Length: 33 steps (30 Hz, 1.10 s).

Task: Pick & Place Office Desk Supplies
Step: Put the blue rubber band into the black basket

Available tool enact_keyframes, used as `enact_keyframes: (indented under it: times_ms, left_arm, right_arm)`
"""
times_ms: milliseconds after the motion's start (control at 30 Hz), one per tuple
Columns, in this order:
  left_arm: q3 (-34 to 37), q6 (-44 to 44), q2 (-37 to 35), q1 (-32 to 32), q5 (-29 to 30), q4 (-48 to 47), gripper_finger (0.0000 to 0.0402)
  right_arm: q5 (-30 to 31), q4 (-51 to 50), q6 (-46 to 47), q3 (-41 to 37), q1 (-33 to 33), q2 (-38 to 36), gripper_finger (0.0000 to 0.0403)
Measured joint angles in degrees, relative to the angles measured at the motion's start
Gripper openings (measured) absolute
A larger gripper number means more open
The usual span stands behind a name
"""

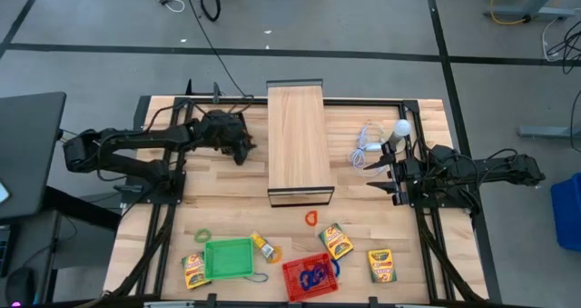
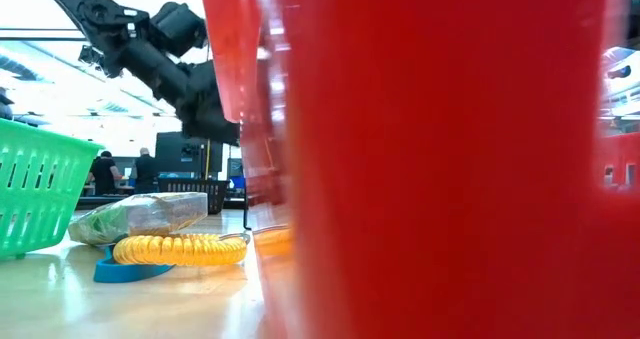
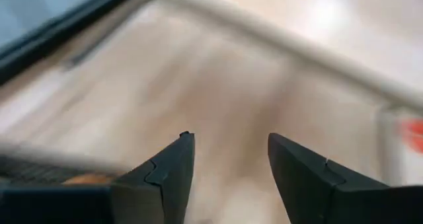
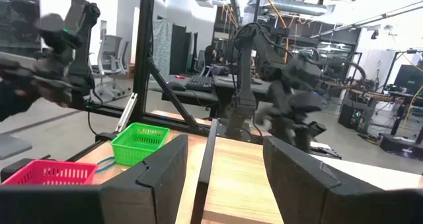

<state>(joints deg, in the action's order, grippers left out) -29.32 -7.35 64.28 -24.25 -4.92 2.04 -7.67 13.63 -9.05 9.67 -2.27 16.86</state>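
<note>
- Supplies lie along the table's six o'clock edge: crayon boxes, an orange loop, blue loops in the red basket, beside the green basket.
- My left gripper hovers at ten o'clock, fingers spread, gripping nothing.
- My right gripper waits at three o'clock, fingers spread and empty.
- I judge I should descend squarely over one loop.
- Wooden table; long wooden box centred; people stand in the room behind.

The wooden desk carried a long wooden box, green basket, red basket, three crayon boxes, scattered loops and a white bulb.
</note>
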Motion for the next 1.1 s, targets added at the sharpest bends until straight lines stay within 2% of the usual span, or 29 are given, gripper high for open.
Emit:
enact_keyframes:
  times_ms: [133, 333, 600, 700, 833, 1100]
  left_arm:
    - [-2.39, 1.75, -0.01, 7.93, -4.39, -0.63, 0.0189]
    - [-6.73, 5.04, -0.01, 22.48, -5.01, -4.42, 0.0188]
    - [-10.22, 2.98, 0.97, 41.02, 2.64, -7.05, 0.0188]
    - [-11.25, 0.4, 3.02, 45.45, 5.02, -6.95, 0.0188]
    - [-13.02, -2.92, 7.51, 49.41, 5.4, -6.8, 0.0188]
    - [-21.22, -4.66, 22.09, 55.76, 6.21, -8.48, 0.0186]
  right_arm:
    - [0.01, -0.04, -0.13, 0.0, 0.01, 0.0, 0.0205]
    - [0.59, -0.2, -0.21, 0.0, -0.01, 0.0, 0.0205]
    - [4.53, -2.22, 0.13, 0.0, 0.01, 0.0, 0.0205]
    - [5.51, -2.99, 1.04, 0.0, 0.01, 0.0, 0.0205]
    - [5.61, -3.55, 2.29, 0.0, 0.0, 0.0, 0.0205]
    - [7.64, -6.38, 2.81, 0.0, 0.01, 0.0, 0.0205]
